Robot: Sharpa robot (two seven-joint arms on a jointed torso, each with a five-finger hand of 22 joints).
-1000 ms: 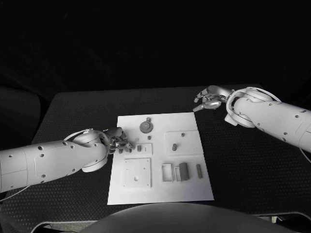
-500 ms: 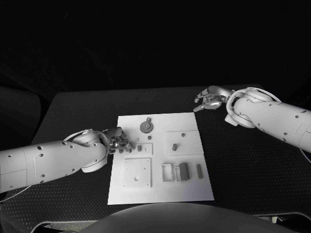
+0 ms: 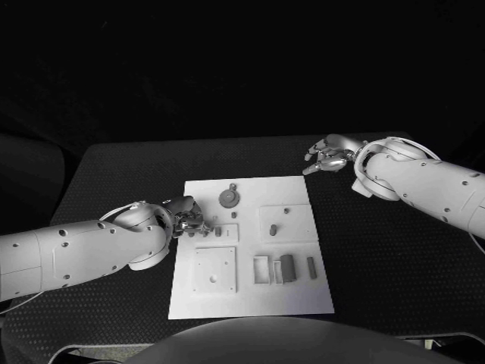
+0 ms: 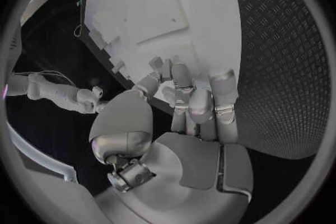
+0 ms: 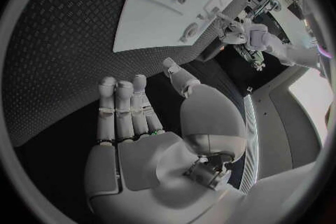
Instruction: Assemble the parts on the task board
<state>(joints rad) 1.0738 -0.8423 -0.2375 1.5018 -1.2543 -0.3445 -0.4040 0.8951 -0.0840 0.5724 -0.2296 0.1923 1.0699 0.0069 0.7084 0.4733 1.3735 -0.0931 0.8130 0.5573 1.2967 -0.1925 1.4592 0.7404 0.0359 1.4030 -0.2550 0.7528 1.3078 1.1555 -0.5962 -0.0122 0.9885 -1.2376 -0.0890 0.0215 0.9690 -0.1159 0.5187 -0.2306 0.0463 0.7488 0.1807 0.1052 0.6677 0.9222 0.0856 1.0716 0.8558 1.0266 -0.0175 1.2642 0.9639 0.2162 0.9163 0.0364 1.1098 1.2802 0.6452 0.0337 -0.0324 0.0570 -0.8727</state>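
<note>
The white task board (image 3: 292, 299) lies in the middle of the black table. On it are a round grey part (image 3: 229, 198), a small peg (image 3: 272, 227), a square plate (image 3: 214, 269) and several oblong grey parts (image 3: 286, 267) in slots. My left hand (image 3: 186, 220) is at the board's left edge, with its fingertips (image 4: 173, 70) just above the board (image 4: 175, 0) and held close together. Whether they pinch a small part is unclear. My right hand (image 3: 328, 155) hovers over bare table beyond the board's far right corner, with its fingers (image 5: 126, 106) stretched out and nothing in them.
The black textured table (image 3: 395, 258) stretches around the board on all sides, with wide bare areas to its right and far side. In the right wrist view the board (image 5: 161, 17) lies ahead of the fingers.
The left hand has shifted very slightly at the board's left edge. The right hand and the parts have kept their places.
</note>
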